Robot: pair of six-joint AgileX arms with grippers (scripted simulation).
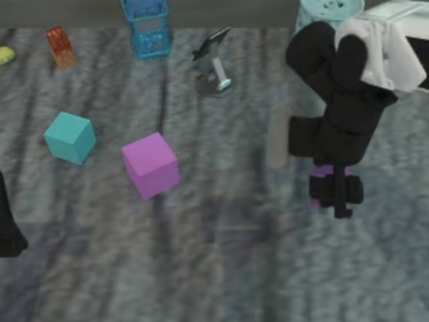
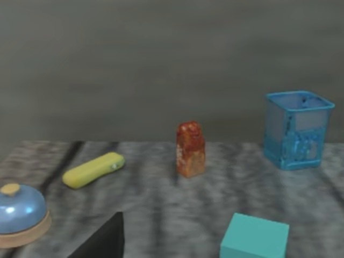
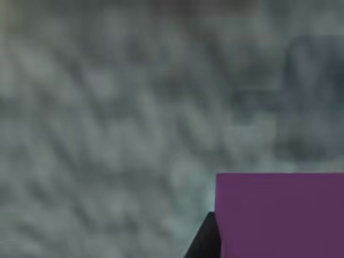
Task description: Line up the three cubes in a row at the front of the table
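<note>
The teal cube (image 1: 69,136) rests at the left of the grey table (image 1: 221,268), and the large light-purple cube (image 1: 151,164) stands just right of it, a little nearer the front. My right gripper (image 1: 333,191) hangs over the right half, shut on the small magenta-purple cube (image 1: 322,170). In the right wrist view that cube (image 3: 279,215) sits against a dark finger (image 3: 207,239), above the table surface. My left gripper (image 1: 8,235) is parked at the left edge, open. Its wrist view shows one finger (image 2: 105,242) and the teal cube (image 2: 254,236) ahead of it.
Along the back stand a blue mesh basket (image 1: 146,27), an orange-red block (image 1: 60,45), a yellow object (image 1: 5,55) and a dark phone on a stand (image 1: 214,67). A blue bell (image 2: 20,212) sits near the left arm. A pale teal object (image 1: 322,10) is at the back right.
</note>
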